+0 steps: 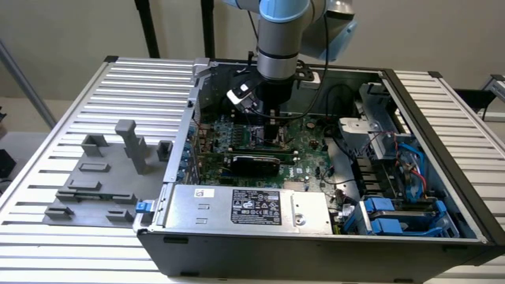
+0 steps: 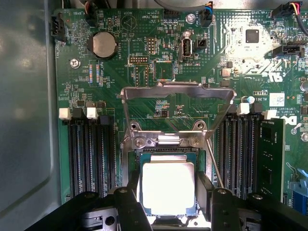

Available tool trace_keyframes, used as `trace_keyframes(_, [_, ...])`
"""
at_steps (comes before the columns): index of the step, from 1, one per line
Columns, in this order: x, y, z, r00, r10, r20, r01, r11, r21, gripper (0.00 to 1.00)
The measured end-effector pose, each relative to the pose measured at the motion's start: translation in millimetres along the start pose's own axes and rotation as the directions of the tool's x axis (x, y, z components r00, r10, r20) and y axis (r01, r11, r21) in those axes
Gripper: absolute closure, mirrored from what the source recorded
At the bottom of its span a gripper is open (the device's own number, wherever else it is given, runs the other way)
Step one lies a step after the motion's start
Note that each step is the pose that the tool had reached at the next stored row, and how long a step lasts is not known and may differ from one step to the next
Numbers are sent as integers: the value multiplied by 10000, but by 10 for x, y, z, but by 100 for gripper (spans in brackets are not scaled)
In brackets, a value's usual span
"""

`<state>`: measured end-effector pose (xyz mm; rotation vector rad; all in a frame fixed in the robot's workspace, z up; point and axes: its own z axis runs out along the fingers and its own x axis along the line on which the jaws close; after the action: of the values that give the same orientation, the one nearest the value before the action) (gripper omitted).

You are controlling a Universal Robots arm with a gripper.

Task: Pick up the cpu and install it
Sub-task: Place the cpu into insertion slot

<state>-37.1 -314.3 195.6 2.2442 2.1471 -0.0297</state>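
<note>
The cpu [image 2: 167, 187], a small square chip with a pale silver top, lies level between my two black fingers [image 2: 129, 204], which are at its opposite sides. It is right at the socket [image 2: 163, 141], whose metal load plate [image 2: 178, 90] is swung up and open. I cannot tell whether the chip rests in the socket or hangs just above it. In the exterior view my gripper [image 1: 271, 129] reaches straight down into the open computer case [image 1: 442, 118], low over the green motherboard [image 1: 304, 163].
Memory slots [image 2: 91, 149] flank the socket, with a fitted memory stick [image 2: 272, 154] on one side. A black card [image 1: 252, 163], the power supply [image 1: 245, 207], cables and blue drive bays [image 1: 394, 214] crowd the case. Grey fixture blocks [image 1: 103, 171] stand outside at the exterior view's left.
</note>
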Motion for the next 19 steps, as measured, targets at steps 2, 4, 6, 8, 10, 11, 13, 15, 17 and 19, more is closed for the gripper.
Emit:
trace_keyframes(2, [-1,0,2,10000,2,0,-2,10000,-5,45])
trace_keyframes(4, [-2,0,4,10000,2,0,-2,10000,-9,45])
trace_keyframes(6, [-2,0,5,10000,1,0,-1,10000,-10,45])
trace_keyframes(8, [-2,1,6,10000,1,-2,-1,10000,-15,45])
trace_keyframes(10, [-1,1,8,10000,1,-9,-1,10000,-18,44])
trace_keyframes(11, [-1,1,7,10000,1,-6,-1,10000,-15,44])
trace_keyframes(13, [-2,0,5,10000,0,0,0,10000,-12,37])
trace_keyframes(15, [-2,0,5,10000,0,0,0,10000,-12,37])
trace_keyframes(17, [-3,0,-4,10000,1,1,-1,10000,-11,37])
trace_keyframes(19, [-4,0,-31,10000,1,0,-1,10000,-10,37])
